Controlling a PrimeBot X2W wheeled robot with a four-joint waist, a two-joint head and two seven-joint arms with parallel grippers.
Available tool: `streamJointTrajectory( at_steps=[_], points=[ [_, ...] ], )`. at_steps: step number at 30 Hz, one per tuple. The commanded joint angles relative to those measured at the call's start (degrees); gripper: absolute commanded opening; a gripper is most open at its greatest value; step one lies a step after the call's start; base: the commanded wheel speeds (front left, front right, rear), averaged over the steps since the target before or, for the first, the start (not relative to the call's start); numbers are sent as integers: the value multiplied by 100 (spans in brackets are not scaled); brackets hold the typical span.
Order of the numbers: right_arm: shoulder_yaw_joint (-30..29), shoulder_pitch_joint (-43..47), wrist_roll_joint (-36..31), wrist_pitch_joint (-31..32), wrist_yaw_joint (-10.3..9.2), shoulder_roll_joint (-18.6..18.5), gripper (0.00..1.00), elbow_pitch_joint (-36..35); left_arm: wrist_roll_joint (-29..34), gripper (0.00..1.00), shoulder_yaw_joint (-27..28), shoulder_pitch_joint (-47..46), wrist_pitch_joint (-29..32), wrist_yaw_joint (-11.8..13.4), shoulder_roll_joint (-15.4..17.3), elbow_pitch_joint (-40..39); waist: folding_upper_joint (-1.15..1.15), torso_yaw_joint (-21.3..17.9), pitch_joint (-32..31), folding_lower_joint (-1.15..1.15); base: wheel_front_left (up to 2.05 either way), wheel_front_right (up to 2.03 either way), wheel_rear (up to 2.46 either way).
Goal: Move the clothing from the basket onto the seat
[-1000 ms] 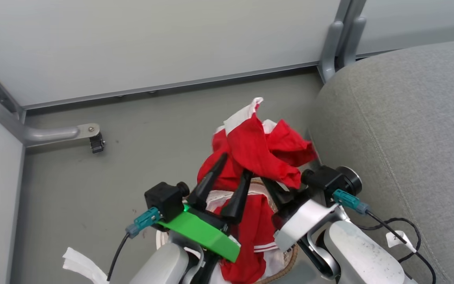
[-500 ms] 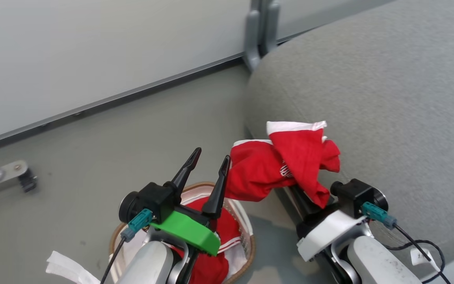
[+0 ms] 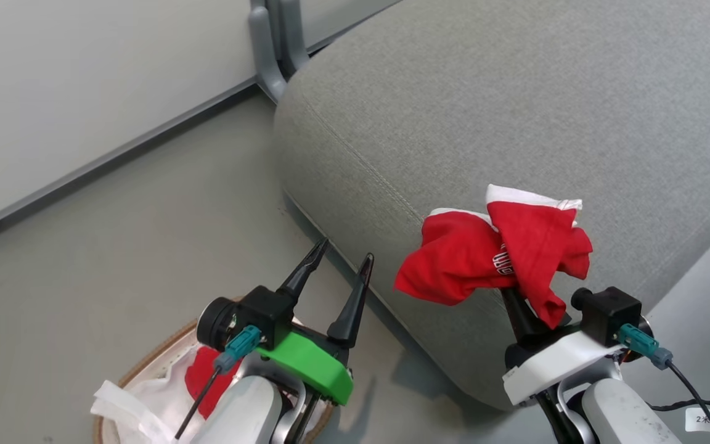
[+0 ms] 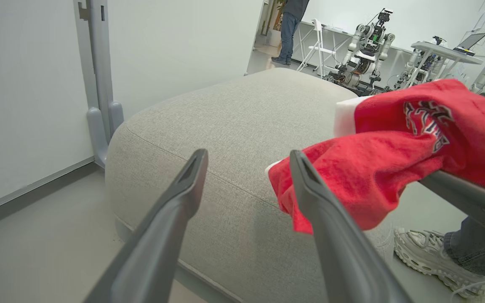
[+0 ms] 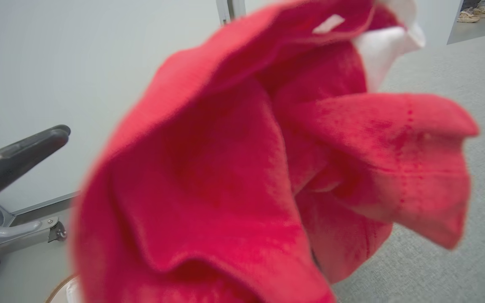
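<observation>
Head view | right end effector (image 3: 518,302) pinches crumpled red sports garment with white trim (image 3: 472,265), raised over near edge of large grey fabric seat (image 3: 453,111), likely for release | left end effector (image 3: 344,250) spread, empty, near oval white brown-rimmed plastic basket (image 3: 145,364) holding second red garment (image 3: 204,379)

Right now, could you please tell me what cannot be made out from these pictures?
Right fingers: tips buried in the red garment, head view; grip unseen.
Garment's print: folded, unreadable in the head and left wrist views.
Basket: cut by the head view's bottom edge, partly behind the left arm.
Second red garment inside it: mostly hidden by that arm.
</observation>
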Motion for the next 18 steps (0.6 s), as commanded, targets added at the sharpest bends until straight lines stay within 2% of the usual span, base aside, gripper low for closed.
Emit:
streamJointTrajectory(
  at_steps=[1, 8, 18],
  points=[
    [-59, 33, -26, -26, -6, 3, 0, -34, 52, 100, -26, -98, 5, 14, 44, 52, -1, -176, 242, 0, 0, 0, 0],
    [-221, -532, 32, -26, -6, -128, 0, 95, 197, 100, -63, -188, 5, 14, 42, 192, -1, -139, 631, 0, 0, 0, 0],
    [-1001, -2273, -155, -26, -6, -624, 0, 590, 414, 100, -326, -793, 5, 14, 123, 343, -1, 747, 1804, 0, 0, 0, 0]
  ],
)
